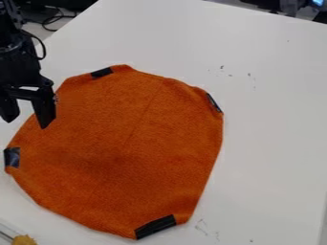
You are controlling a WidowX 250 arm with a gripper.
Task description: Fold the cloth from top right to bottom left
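Gripper (26, 123) at left, fingers spread, nothing between them. It hangs by the cloth's upper left edge, one finger overlapping the cloth in view. Can't tell if that finger touches or is just above.

Cloth (127, 148) lies spread out on the table (275, 129), mostly flat, outline rounded, a faint crease running down from the upper part. Looks light, soft, floppy, a bit fuzzy; should grip fine, not slippery, not fragile. Likely sags or bunches if lifted by one point, and the rest may drag along. Four dark tabs on the rim; probably a bit stiffer than the fabric. Best hold: top right tab (214, 103), pinch tab plus some fabric, low to the table, then carry over toward the bottom left tab (12, 157). Gripper is well apart from that pick point, so it needs to cross over first.

Hard to make out: underside of cloth hidden; top right tab seen at a steep angle, maybe curled. Arm (19, 62) cut off by the left edge. Yellowish thing (24, 240) at bottom left cut off, can't identify. Cable (48, 21) at upper left, partly hidden by the arm.
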